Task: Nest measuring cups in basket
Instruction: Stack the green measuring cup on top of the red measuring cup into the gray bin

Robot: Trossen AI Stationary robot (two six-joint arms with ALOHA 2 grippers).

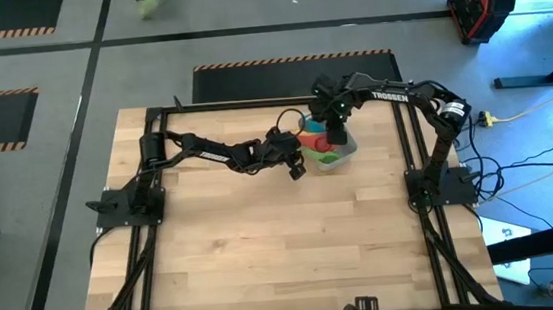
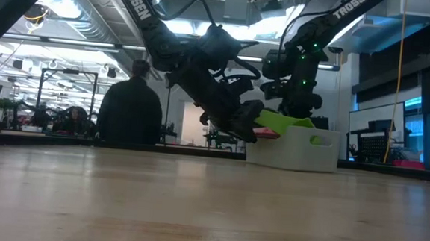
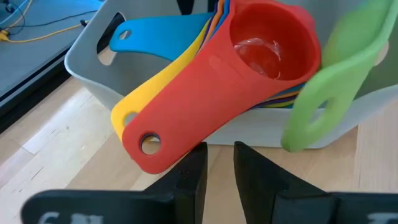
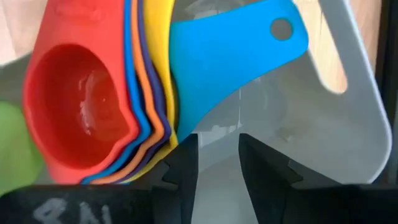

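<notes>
While a person (image 2: 131, 104) stands behind, the basket (image 2: 295, 148) sits on the wooden table (image 2: 195, 201).

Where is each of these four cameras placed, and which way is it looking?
High: overhead, looking straight down; both arms, basket.
Low: table height, looking level; both arms, basket.
Left wrist: behind left claw, facing red cup and green cup.
Right wrist: behind right claw, inside basket.
Both wrist views share the red cup.
</notes>
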